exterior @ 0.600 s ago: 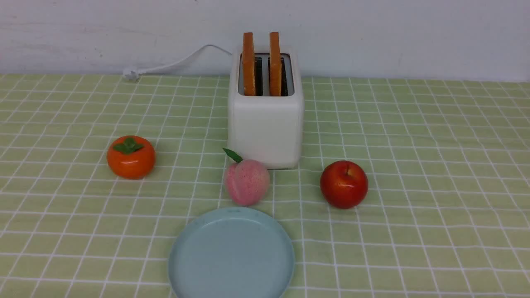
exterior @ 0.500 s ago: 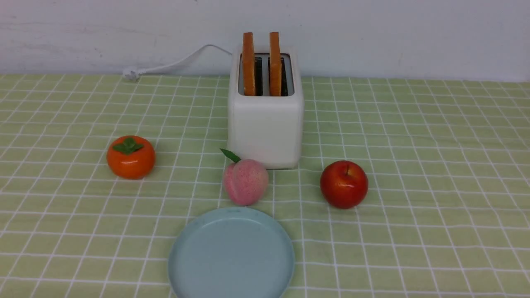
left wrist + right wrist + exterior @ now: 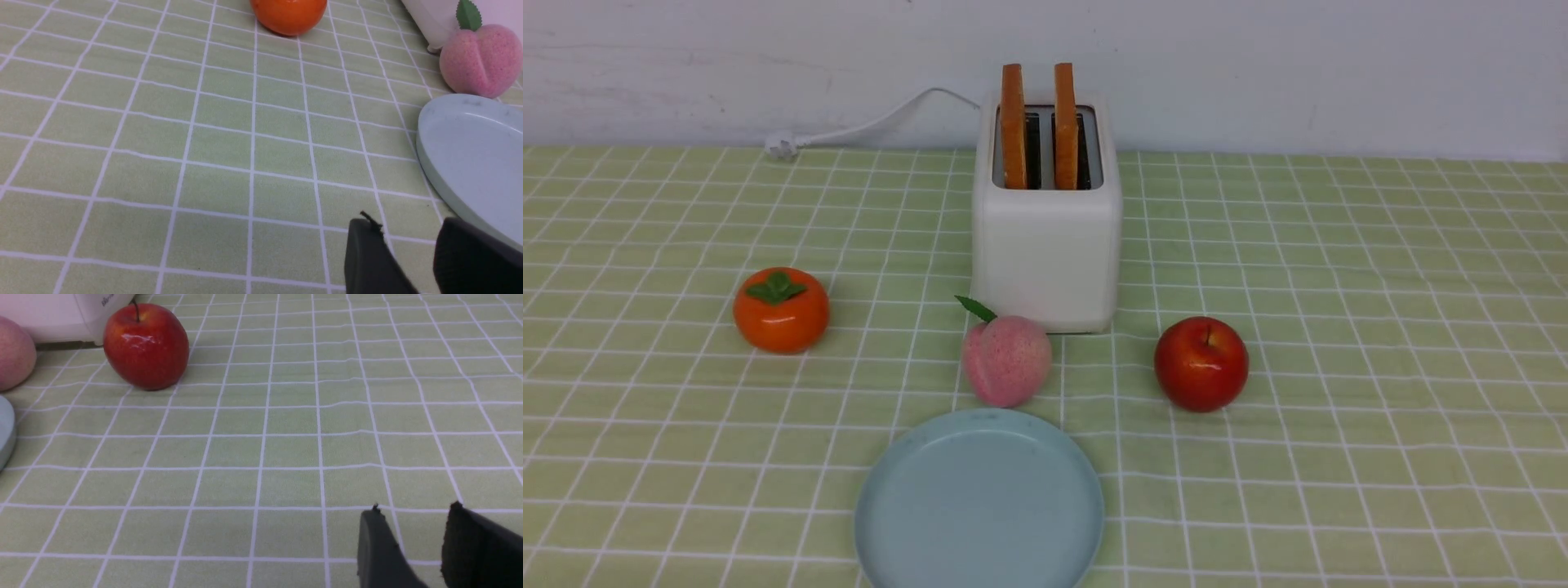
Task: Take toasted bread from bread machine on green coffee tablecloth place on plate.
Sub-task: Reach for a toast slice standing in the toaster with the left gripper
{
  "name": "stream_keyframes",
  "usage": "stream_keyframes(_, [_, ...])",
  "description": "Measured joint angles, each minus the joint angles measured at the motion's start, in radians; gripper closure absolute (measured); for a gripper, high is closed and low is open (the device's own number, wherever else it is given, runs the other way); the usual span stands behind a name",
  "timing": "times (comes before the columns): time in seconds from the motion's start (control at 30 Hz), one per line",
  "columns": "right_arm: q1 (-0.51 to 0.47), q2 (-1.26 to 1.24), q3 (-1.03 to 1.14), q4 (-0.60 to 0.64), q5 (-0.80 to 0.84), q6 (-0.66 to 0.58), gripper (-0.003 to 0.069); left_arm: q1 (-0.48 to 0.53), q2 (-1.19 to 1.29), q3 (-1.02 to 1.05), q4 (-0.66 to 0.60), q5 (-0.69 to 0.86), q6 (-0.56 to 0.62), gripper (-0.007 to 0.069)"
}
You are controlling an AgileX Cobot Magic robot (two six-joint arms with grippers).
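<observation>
The green coffee tablecloth (image 3: 1339,286) covers the whole bench. The bread machine (image 3: 1045,253) stands at the middle of the bench's far edge, and its white cord (image 3: 882,118) trails off to the left. The plate (image 3: 980,506) lies bare at the middle of the near edge. Two slices of toasted bread (image 3: 1013,126) stand upright, one in each slot, with their tops above the machine. A red apple (image 3: 1201,363) sits right of the machine's front and an orange persimmon (image 3: 781,310) well to its left. A pink peach (image 3: 1006,361) sits between machine and plate, just beside the plate's far rim. The left arm's jaws are released, with only cloth between the dark fingers (image 3: 367,257), next to the plate's rim. The right arm's jaws are likewise parted and grasp nothing, their fingers (image 3: 378,547) low over bare cloth.
</observation>
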Motion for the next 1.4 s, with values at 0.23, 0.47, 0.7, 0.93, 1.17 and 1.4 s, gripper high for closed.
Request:
stream_keyframes(0.23, [0.000,0.000,0.000,0.000,0.000,0.000,0.0418,0.000,0.000,0.000,0.008,-0.026,0.005,0.0386])
stream_keyframes(0.47, [0.000,0.000,0.000,0.000,0.000,0.000,0.0418,0.000,0.000,0.000,-0.219,-0.200,-0.114,0.0386])
stream_keyframes(0.7, [0.000,0.000,0.000,0.000,0.000,0.000,0.0418,0.000,0.000,0.000,-0.502,-0.300,-0.207,0.0386])
stream_keyframes(0.93, [0.000,0.000,0.002,-0.011,-0.018,0.000,0.0418,0.000,0.000,-0.019,-0.560,-0.327,-0.222,0.0493])
stream_keyframes(1.17, [0.000,0.000,0.014,0.216,-0.128,0.163,0.0418,0.000,0.015,-0.259,-0.479,-0.031,0.010,0.0638])
stream_keyframes(1.4, [0.000,0.000,0.003,0.423,-0.252,0.253,0.0432,0.000,0.307,-0.426,-0.497,0.037,0.362,0.0638])
